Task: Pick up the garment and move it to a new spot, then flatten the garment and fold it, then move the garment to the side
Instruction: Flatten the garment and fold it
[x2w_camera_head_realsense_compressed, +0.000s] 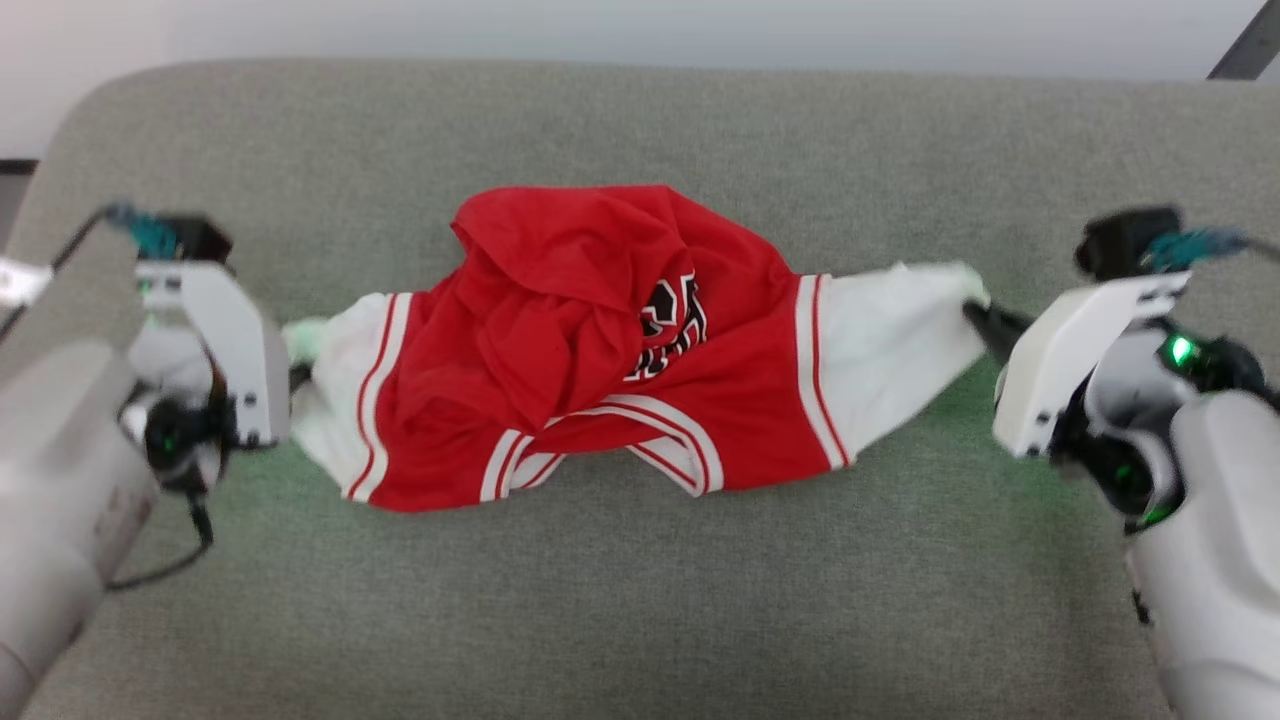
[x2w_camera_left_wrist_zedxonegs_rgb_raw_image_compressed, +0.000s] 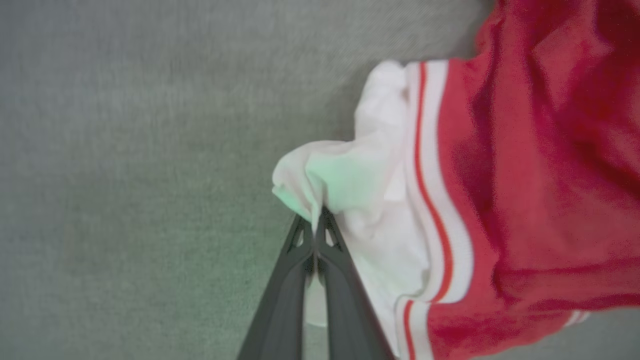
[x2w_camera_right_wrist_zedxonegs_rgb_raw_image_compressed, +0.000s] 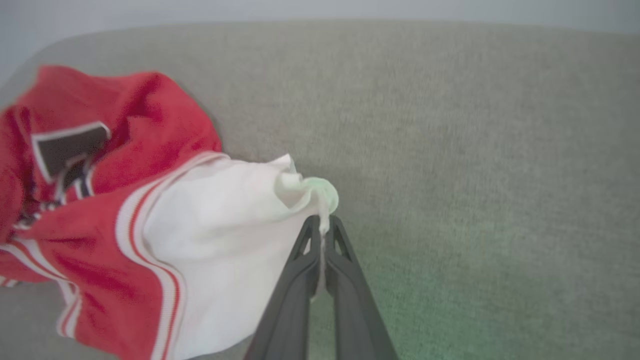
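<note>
The garment (x2w_camera_head_realsense_compressed: 600, 370) lies bunched on the grey fabric bench (x2w_camera_head_realsense_compressed: 640, 620), spread sideways between the two arms. The left jaws are clenched on the tip of one white sleeve (x2w_camera_left_wrist_zedxonegs_rgb_raw_image_compressed: 350, 185), and the right jaws are clenched on the tip of the other white sleeve (x2w_camera_right_wrist_zedxonegs_rgb_raw_image_compressed: 235, 225). The red body heaps up in the middle, with the black lettering (x2w_camera_head_realsense_compressed: 668, 325) partly folded under.

A grey fabric surface (x2w_camera_head_realsense_compressed: 640, 600) spread toward six o'clock; a pale wall (x2w_camera_head_realsense_compressed: 700, 30) stood at twelve, a dark strut (x2w_camera_head_realsense_compressed: 1245, 50) at two
</note>
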